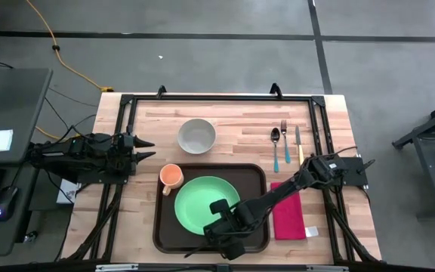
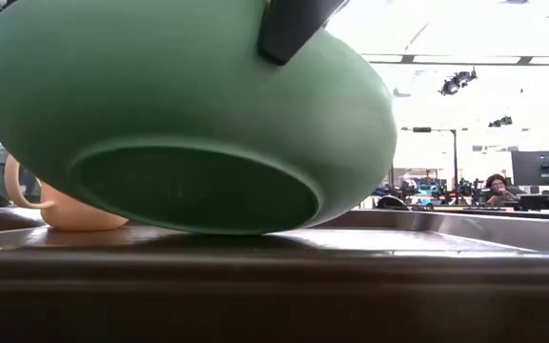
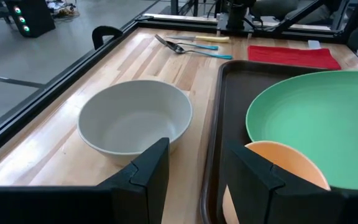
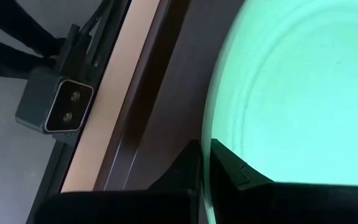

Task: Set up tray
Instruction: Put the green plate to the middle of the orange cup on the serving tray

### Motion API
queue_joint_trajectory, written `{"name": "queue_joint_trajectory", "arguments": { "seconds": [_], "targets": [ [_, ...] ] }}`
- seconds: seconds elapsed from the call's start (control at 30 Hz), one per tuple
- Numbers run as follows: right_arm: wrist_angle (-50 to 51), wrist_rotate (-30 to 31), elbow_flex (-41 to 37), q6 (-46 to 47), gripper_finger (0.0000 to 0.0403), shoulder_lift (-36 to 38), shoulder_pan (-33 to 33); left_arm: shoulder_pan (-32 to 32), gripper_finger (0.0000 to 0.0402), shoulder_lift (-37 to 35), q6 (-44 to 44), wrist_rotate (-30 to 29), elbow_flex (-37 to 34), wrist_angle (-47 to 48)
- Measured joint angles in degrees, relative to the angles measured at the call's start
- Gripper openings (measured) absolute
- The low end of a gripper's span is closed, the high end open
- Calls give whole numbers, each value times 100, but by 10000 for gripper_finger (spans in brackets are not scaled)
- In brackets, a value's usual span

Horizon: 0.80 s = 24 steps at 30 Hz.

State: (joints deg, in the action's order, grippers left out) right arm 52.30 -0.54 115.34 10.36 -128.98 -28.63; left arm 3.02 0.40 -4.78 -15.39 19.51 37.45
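Note:
The dark brown tray [image 1: 257, 177] lies near the table's near edge. On it is the green plate [image 1: 198, 198], tilted, its underside [image 2: 193, 186] facing the low camera. My right gripper [image 1: 219, 208] reaches in from the right and is shut on the plate's near rim. An orange cup [image 1: 171, 176] stands at the tray's far left corner, and a white bowl [image 1: 196, 136] sits on the wood beyond it. My left gripper [image 1: 148, 149] waits open at the table's left edge, level, pointing at the bowl [image 3: 135, 121] and cup [image 3: 288, 165]. My right gripper [image 4: 205, 152] pinches the green plate's near rim [image 4: 219, 127] between its two fingers, one finger [image 4: 235, 171] on the upper face and one below. The fingers come slanting from the right. The near rim is raised and the plate's foot [image 2: 255, 227] is tilted up toward the low camera.
A spoon [image 1: 276, 143], a fork [image 1: 284, 136] and a knife [image 1: 298, 143] lie side by side on the wood right of the bowl. A red napkin [image 1: 288, 213] lies right of the tray. A black frame [image 1: 217, 98] borders the table. People sit in the room behind.

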Motion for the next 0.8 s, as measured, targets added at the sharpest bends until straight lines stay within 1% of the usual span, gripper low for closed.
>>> {"name": "queue_joint_trajectory", "arguments": {
  "seconds": [0.1, 0.23, 0.8],
  "targets": [
    [-9, -142, 1, -3, 0, -96, 18, 0, 179, 1, 2, 4, 0, 1],
    [-55, -155, -1, -52, 1, -211, 24, 1, 179, -1, 17, 96, 0, 2],
    [-97, -357, 1, -95, 1, -229, 83, 0, 179, 0, 44, 109, 0, 4]
  ]
}}
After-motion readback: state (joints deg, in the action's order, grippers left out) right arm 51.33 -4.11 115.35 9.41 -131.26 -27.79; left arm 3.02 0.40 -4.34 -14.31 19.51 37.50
